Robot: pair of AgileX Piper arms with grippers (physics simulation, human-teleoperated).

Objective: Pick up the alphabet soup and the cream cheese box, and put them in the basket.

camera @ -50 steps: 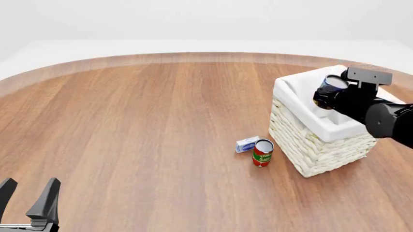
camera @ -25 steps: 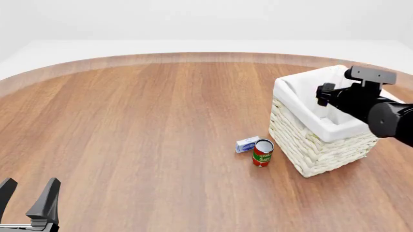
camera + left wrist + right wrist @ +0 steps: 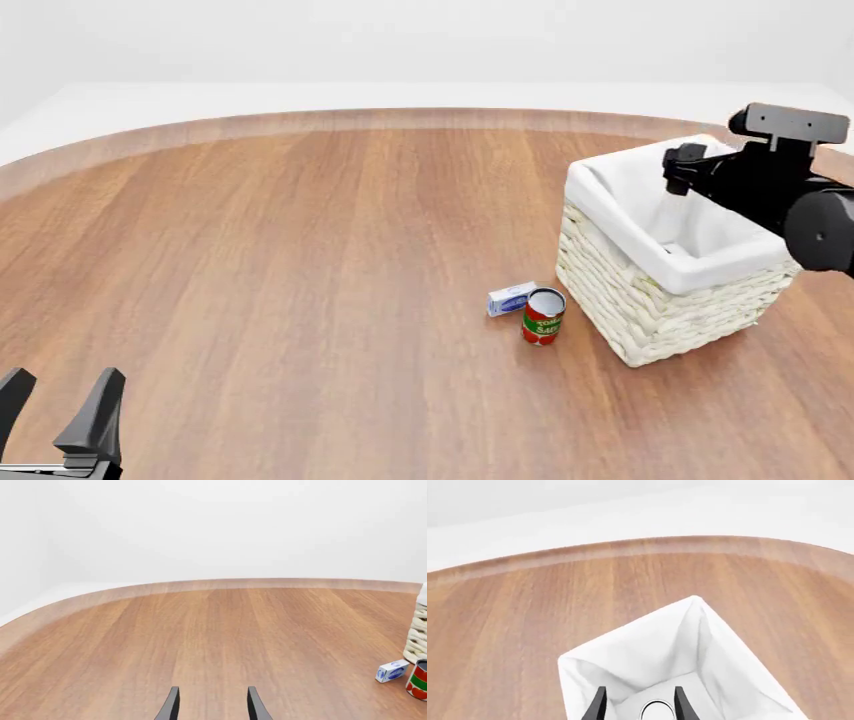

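Right wrist view: the right gripper is seen above the basket, fingers apart and empty; a pale silvery can top, the alphabet soup, lies between the fingertips, down on the lining. The left gripper is held with fingers apart over bare counter. The cream cheese box, blue print unreadable, is seen well beyond them, just beside a red-green can; its lettering is too small to read.
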